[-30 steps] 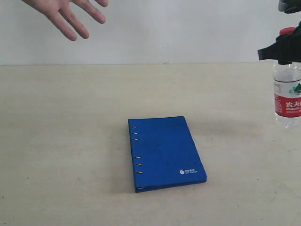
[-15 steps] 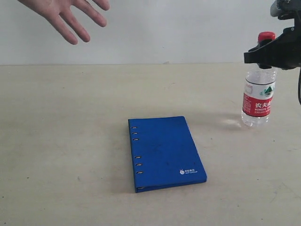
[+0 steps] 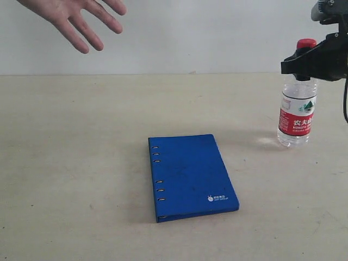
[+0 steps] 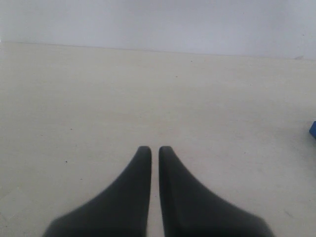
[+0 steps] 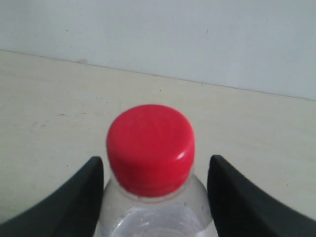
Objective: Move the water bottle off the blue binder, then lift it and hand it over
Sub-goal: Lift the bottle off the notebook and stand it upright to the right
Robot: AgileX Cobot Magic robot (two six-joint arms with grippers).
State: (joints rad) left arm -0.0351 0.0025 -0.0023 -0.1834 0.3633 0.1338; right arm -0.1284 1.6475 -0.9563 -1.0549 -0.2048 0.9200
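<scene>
The water bottle (image 3: 296, 117), clear with a red cap and a red-and-white label, stands upright to the right of the blue binder (image 3: 190, 174), well apart from it. I cannot tell whether its base rests on the table or hangs just above it. My right gripper (image 3: 299, 64) is shut on the bottle at its shoulder, just under the cap. In the right wrist view the red-capped water bottle (image 5: 150, 148) fills the gap of the right gripper (image 5: 155, 163), with a black finger against each side. My left gripper (image 4: 154, 148) is shut on nothing above bare table.
A person's open hand (image 3: 70, 16) hangs at the top left, above the table's far edge. The beige table (image 3: 81, 136) stretches out around the binder. A blue corner of the binder (image 4: 313, 129) shows at the edge of the left wrist view.
My right gripper has carried the bottle leftward from the right edge of the exterior view, nearer the binder. In the last half second it barely shifted. The hand stayed at the top left.
</scene>
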